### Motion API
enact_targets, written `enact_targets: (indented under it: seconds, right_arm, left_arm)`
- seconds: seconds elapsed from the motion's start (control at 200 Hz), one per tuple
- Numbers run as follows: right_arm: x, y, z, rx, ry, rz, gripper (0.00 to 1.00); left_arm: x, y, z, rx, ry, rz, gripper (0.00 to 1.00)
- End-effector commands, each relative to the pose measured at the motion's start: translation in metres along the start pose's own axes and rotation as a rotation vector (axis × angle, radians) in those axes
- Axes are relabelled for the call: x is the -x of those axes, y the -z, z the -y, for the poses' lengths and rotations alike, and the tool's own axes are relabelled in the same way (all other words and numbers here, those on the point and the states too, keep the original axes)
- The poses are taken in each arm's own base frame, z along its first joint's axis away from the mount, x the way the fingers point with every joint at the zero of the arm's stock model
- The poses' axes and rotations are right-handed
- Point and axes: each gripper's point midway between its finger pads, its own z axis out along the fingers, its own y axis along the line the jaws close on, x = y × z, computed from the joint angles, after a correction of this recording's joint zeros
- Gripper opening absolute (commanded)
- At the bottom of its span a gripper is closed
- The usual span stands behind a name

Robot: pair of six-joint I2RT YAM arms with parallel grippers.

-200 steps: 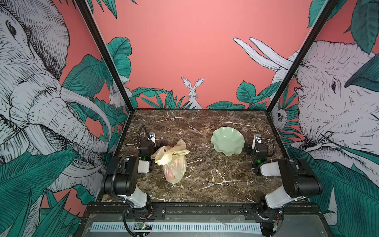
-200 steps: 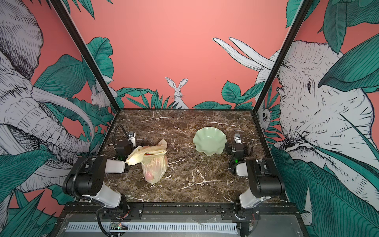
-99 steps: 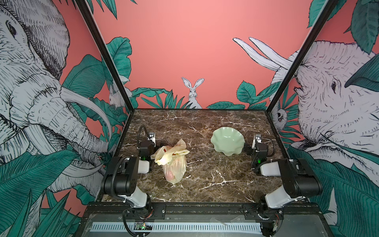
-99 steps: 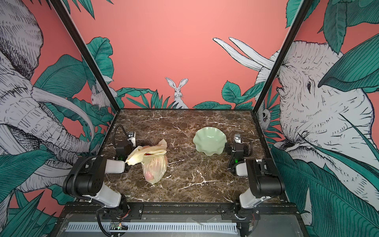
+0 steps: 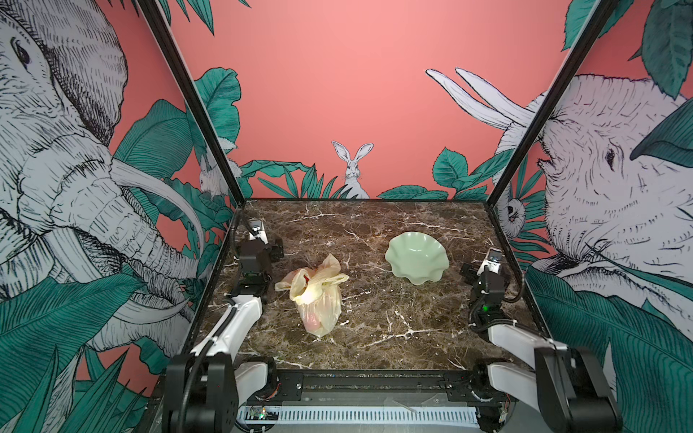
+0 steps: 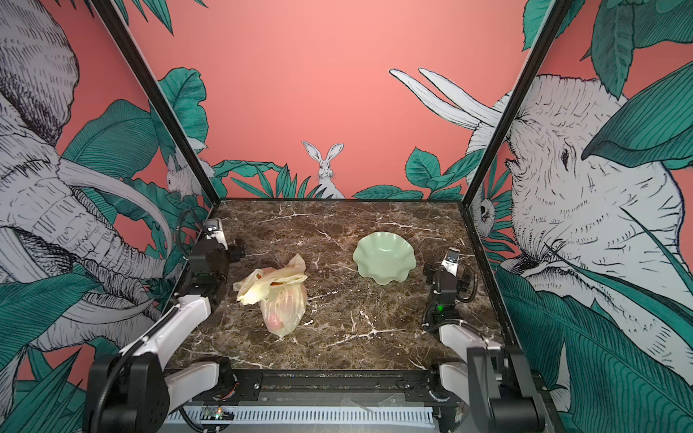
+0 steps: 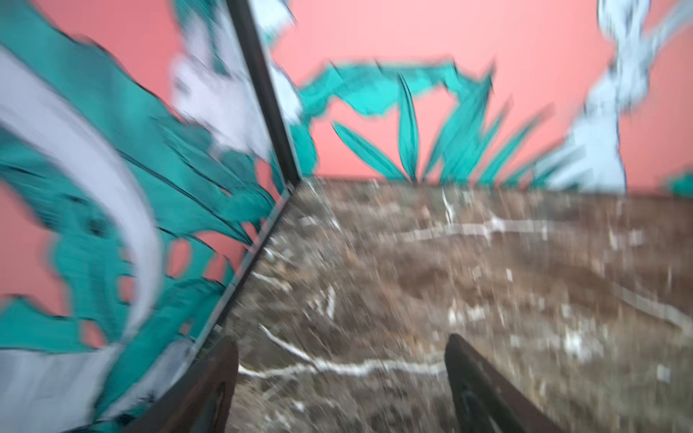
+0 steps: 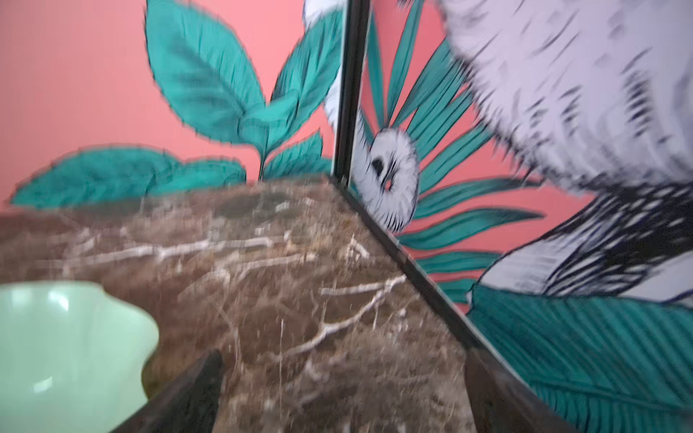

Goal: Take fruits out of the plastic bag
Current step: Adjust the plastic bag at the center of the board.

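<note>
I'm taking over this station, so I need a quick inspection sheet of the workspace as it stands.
Surface: marble table, dark with white veins.
Job's things: plastic bag bunched, lying on the table; fruits inside, showing faintly through.
Clutter: green dish, empty, apart from the bag.
Tools: left tool open, empty; right tool open, empty, beside the dish.
Cables: black cables looped at each wrist.
Surroundings: jungle-print walls.

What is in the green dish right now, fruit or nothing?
Empty. In both top views the dish shows only bare green inside; pinkish fruit shows through the bag.
</note>
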Motion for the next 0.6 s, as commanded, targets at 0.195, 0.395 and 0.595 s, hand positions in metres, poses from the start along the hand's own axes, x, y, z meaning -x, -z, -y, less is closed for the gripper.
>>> enact_targets:
  seconds: [0.195,0.395,0.595]
  right_arm:
    - [0.113,0.041,-0.092,0.594,-0.066,0.082,0.93]
    - [0.18,0.141,-0.189,1.315,-0.054,0.253,0.9]
    - [0.172,0.25,-0.274,1.759,0.2,0.282,0.96]
  left_arm:
    - [0.045,0.062,-0.022,0.012,0.095,-0.095,0.83]
    - [0.105,0.111,0.007,-0.259,-0.038,-0.067,0.79]
    - [0.129,0.149,-0.006,-0.267,-0.145,-0.116,0.77]
